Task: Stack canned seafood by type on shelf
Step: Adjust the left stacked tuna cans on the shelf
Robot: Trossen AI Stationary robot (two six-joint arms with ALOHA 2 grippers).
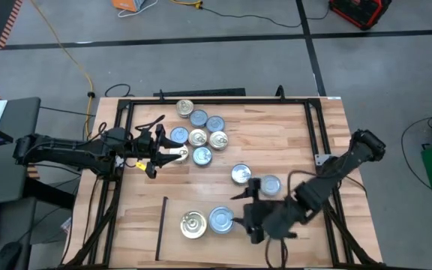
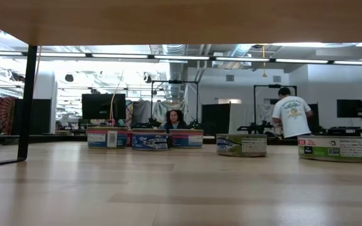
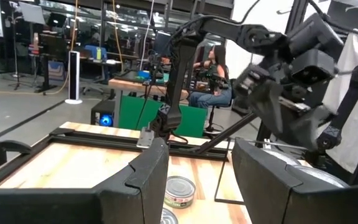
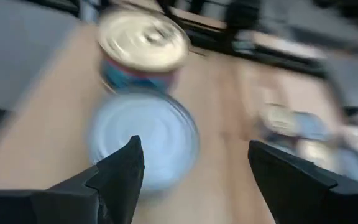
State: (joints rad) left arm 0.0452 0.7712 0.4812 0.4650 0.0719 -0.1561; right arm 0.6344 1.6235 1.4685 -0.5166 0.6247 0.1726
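Note:
Several tins of canned seafood [image 1: 199, 131] sit flat in a cluster at the table's far middle, some gold-topped, some silver. Two silver-topped tins [image 1: 255, 179] lie right of centre. Near the front edge a gold-topped tin [image 1: 193, 224] and a silver-topped tin [image 1: 221, 220] stand side by side on the shelf [image 1: 172, 225], right of a thin black line. My right gripper [image 1: 247, 222] hovers open just right of that silver tin [image 4: 145, 146], which shows blurred beyond its fingers. My left gripper [image 1: 158, 151] is raised at the cluster's left side, open with nothing between its fingers [image 3: 145, 180].
A black metal frame [image 1: 317, 127] runs round the light wood table top. The low view shows a row of tins [image 2: 149, 139] on the wood and people [image 2: 291, 113] in the room behind. Bare wood lies at the near left and the far right.

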